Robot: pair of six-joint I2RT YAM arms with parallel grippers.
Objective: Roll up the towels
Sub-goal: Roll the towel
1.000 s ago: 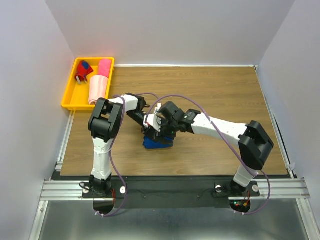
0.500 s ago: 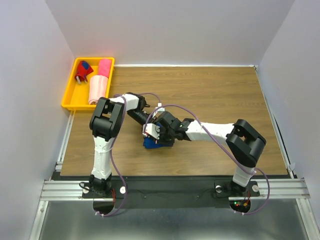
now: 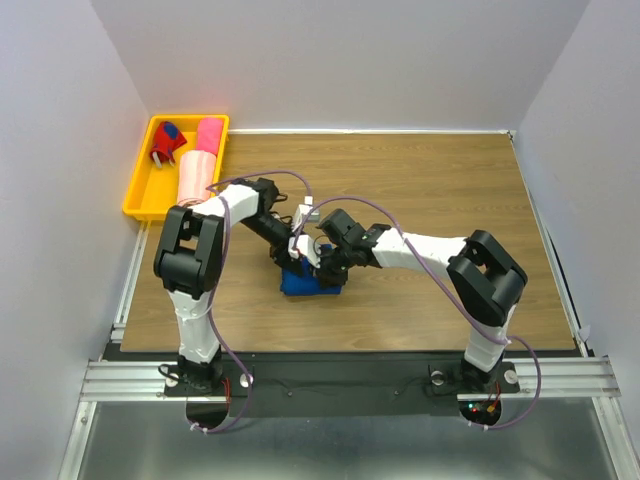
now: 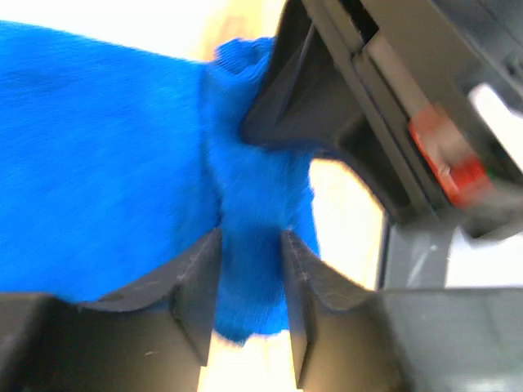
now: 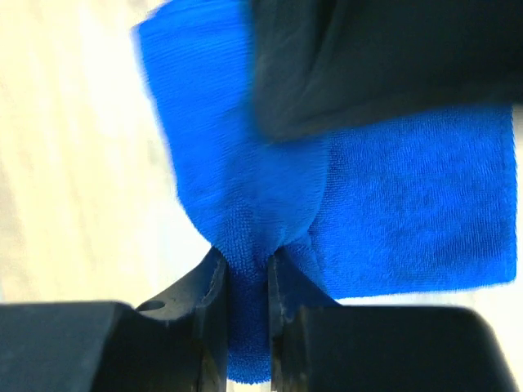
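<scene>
The royal blue towel [image 3: 306,282] lies bunched at mid table. My right gripper [image 3: 322,262] reaches in from the right and is shut on a fold of the blue towel [image 5: 409,212], pinched thin between its fingers [image 5: 214,286]. My left gripper [image 3: 291,256] comes from the upper left; its jaws stand apart with a loose fold of the towel [image 4: 106,147] between the fingers [image 4: 196,286]. The two grippers nearly touch above the cloth. A hot pink towel [image 3: 209,133] and a pale pink towel [image 3: 194,178] lie rolled in the yellow tray [image 3: 139,190].
The yellow tray sits at the far left corner, also holding a small red and blue object [image 3: 166,143]. The right gripper's black body [image 4: 343,106] crowds the left wrist view. White walls close in three sides of the wooden table [image 3: 450,190].
My right gripper has closed on the blue towel. My left gripper's jaws have widened and its elbow has swung left. The towel has shifted slightly left.
</scene>
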